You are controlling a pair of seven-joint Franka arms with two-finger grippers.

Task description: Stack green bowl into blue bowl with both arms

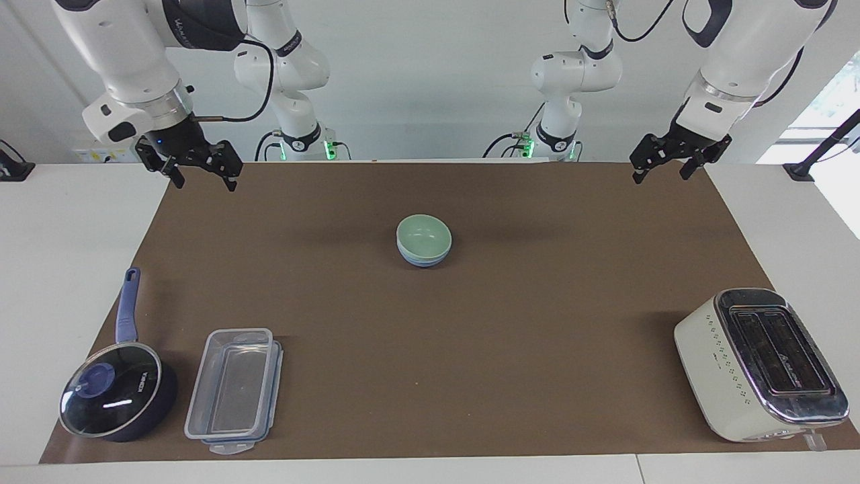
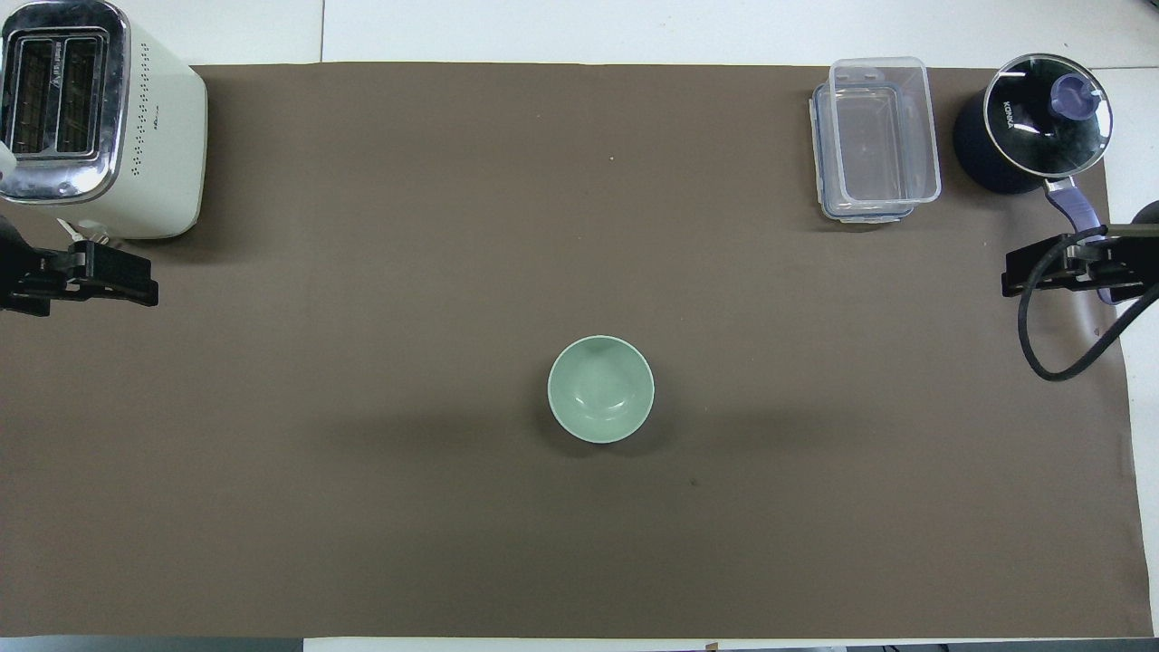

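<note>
The green bowl [image 1: 423, 234] sits nested inside the blue bowl [image 1: 422, 261] at the middle of the brown mat. Only the blue bowl's lower side shows under it. In the overhead view only the green bowl [image 2: 600, 389] shows; the blue bowl is hidden beneath it. My right gripper [image 1: 205, 182] is open and empty, raised over the mat's side edge at the right arm's end [image 2: 1059, 270]. My left gripper [image 1: 660, 176] is open and empty, raised over the mat's side edge at the left arm's end [image 2: 90, 276]. Both are well apart from the bowls.
A cream toaster [image 1: 759, 363] [image 2: 90, 118] stands at the left arm's end, farther from the robots than the bowls. A clear lidded container [image 1: 232, 390] [image 2: 874, 140] and a dark blue lidded saucepan [image 1: 114, 396] [image 2: 1032, 122] stand at the right arm's end.
</note>
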